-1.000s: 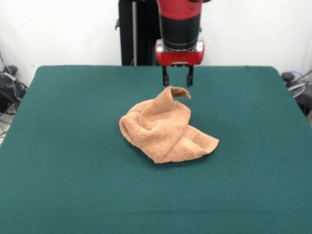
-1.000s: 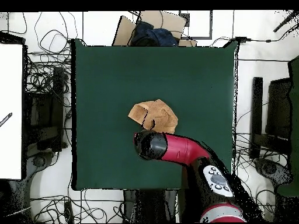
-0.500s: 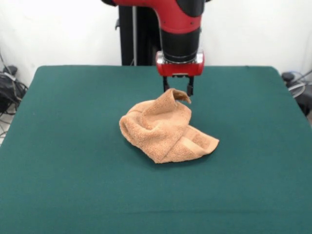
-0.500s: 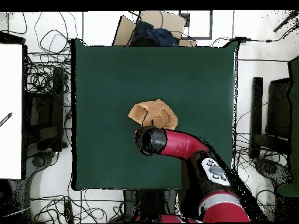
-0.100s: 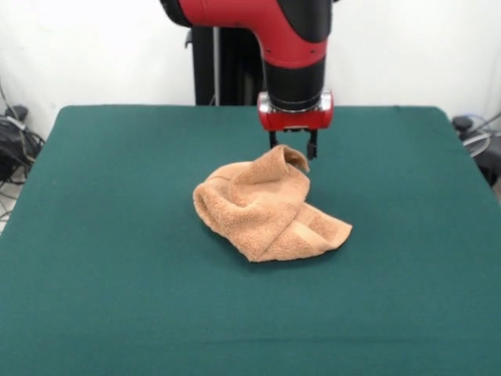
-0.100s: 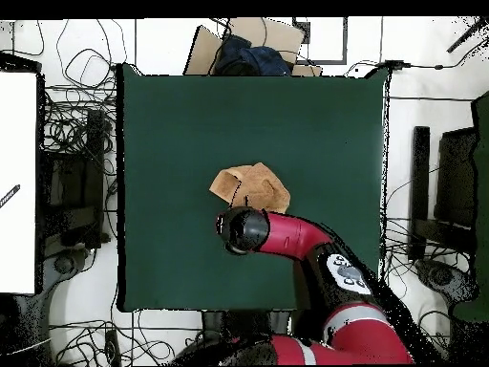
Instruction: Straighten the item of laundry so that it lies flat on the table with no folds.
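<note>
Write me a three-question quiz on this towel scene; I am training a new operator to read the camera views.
1. True or false: the peach hand towel lies flat on the green table with no folds.
2. Where is the claw relative to the towel? A) at the raised peak on the towel's far side B) off the table's edge C) pressed on the towel's near corner
3. Fill in: in the overhead view, the red arm partly covers the towel's ____ edge.

Key: 1. False, it is crumpled in a heap. 2. A, open and around the peak. 3. Bottom.
</note>
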Available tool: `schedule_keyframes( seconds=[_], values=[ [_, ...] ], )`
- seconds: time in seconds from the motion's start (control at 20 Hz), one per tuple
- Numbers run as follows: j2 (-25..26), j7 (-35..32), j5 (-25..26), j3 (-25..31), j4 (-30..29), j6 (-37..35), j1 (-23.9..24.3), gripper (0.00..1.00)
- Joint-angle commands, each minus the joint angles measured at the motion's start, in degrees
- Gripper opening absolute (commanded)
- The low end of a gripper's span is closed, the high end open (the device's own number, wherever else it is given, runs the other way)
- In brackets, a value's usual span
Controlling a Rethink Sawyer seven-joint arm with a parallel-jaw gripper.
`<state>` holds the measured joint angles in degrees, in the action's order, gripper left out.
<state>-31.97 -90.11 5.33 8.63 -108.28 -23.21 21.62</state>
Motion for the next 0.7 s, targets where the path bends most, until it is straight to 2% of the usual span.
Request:
schedule_keyframes(
  seconds=[0.05, 0.7],
  values=[
    [-0.4, -3.0, 0.8, 5.7, 0.8, -1.4, 0.7, 1.0],
    [-4.8, -2.7, -1.7, 10.2, -0.1, -5.8, 2.5, 1.0]
  ],
)
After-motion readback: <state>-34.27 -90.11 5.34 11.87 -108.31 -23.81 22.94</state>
